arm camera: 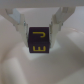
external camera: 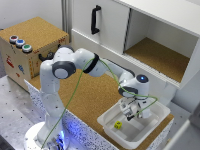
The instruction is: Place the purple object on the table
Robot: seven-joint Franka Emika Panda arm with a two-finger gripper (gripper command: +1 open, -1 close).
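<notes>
Franka arm (external camera: 75, 62) over the white tray (external camera: 155, 119), purple object pinched in the gripper (external camera: 131, 114).

Table (external camera: 90, 97): big cork-brown top w/ white speckled front edge, carrying the tray at the exterior view's right end; behind the tray, a white cabinet (external camera: 145, 35) w/ black door handle (external camera: 94, 19) and an open cork-floored shelf; well apart from the tray twd the exterior view's left, a cork-topped box (external camera: 30, 42) w/ coloured buttons (external camera: 20, 43); arm base on a grey floor in front of the table; gripper hangs above the tray interior, fingers (arm camera: 19, 19) narrow, clamped on the purple object (arm camera: 39, 40) from two sides; obj is a near-black cube w/ yellow letters, sitting betw. the fingertips, white tray below it; contact w/ tray floor can't tell; small yellow cube (external camera: 117, 125) lies in the tray near the gripper, apart from it.
</notes>
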